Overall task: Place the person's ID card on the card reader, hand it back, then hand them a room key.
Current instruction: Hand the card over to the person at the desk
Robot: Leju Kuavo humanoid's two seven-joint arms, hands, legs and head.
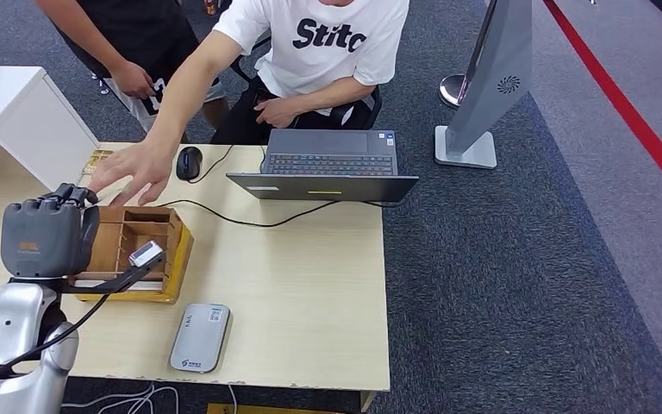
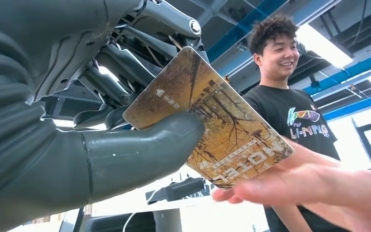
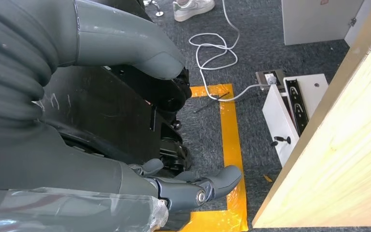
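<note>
Left wrist view: left hand (image 2: pixel 101 121) pinches the room key (image 2: pixel 207 118), its long free end touching the person's hand (image 2: pixel 309 188).

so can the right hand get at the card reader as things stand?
Probably not without lifting first: the right hand hangs beside the table's edge, facing the floor. The card reader lies near the front edge with bare tabletop around it.

Grey carpet (image 1: pixel 500 259), red floor stripe (image 1: pixel 629 112), wooden table (image 1: pixel 310 293).
</note>
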